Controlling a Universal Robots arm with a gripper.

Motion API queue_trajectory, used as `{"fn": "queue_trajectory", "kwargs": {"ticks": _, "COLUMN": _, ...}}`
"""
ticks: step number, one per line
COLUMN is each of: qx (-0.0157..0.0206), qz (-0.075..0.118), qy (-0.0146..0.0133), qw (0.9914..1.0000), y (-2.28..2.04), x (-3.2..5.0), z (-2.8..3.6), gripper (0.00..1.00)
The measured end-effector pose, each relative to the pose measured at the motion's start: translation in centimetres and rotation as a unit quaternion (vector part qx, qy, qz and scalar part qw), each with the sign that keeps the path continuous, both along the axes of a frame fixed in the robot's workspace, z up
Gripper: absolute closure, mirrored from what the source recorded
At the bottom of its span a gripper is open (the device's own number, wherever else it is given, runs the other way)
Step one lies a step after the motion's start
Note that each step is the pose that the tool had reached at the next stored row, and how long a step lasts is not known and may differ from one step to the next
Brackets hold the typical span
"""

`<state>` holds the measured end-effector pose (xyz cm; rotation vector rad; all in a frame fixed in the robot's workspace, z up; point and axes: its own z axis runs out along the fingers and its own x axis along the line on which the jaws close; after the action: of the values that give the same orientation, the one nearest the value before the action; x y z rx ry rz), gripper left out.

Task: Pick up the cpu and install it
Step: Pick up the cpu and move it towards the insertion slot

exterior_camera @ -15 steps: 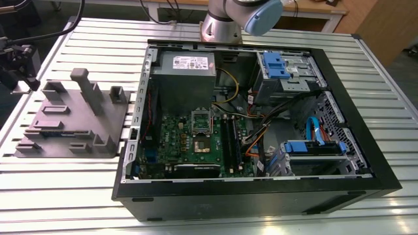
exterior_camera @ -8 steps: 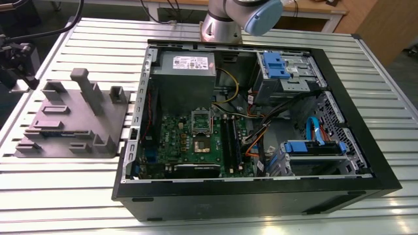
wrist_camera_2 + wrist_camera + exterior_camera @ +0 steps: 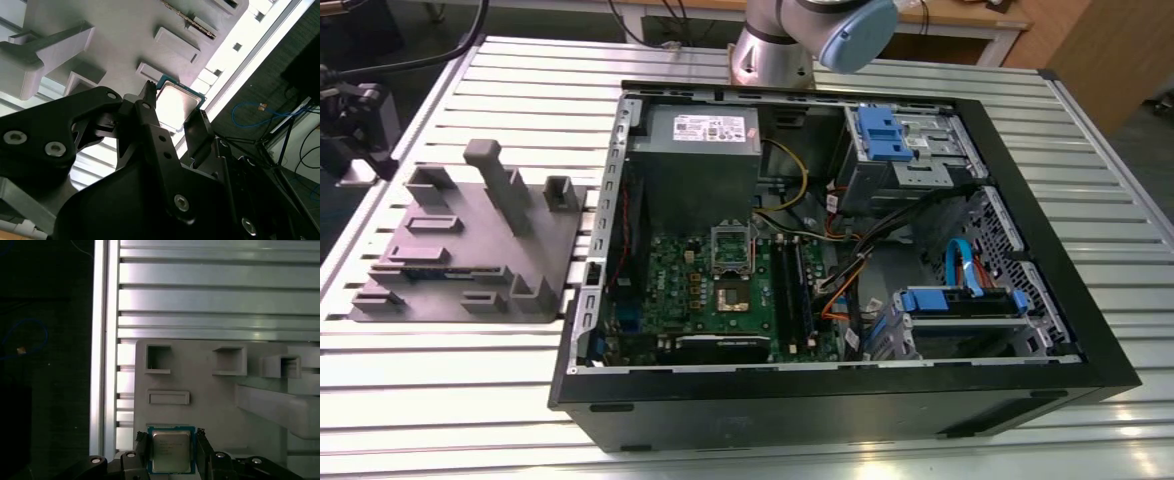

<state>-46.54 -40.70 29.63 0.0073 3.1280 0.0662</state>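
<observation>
Silver-grey flat square cpu (image 3: 171, 451) | pinched between my black gripper's (image 3: 171, 436) jaws | I see it held clear of the grey moulded fixture block (image 3: 210, 405).

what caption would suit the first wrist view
The tool grips the cpu clear of the grey fixture, slatted table beyond.

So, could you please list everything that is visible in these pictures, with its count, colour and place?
cpu: one, silver-grey, near the fixture's edge.
fixture: one, grey, on the table, at the exterior view's left of the case.
computer case: one, black, open, on the table.
power supply: one, grey, inside the case.
motherboard: one, green, inside the case.
table: one, silver, slatted.
robot arm: one, silver with a pale blue cap, beyond the case.
end effector: one, black, gripping the cpu.
</observation>
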Motion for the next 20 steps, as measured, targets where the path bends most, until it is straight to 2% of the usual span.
{"fn": "queue_trajectory", "kwargs": {"ticks": 20, "qx": 0.0, "qz": 0.0, "qy": 0.0, "qw": 1.0, "y": 0.0, "x": 0.0, "z": 1.11, "gripper": 0.53}}
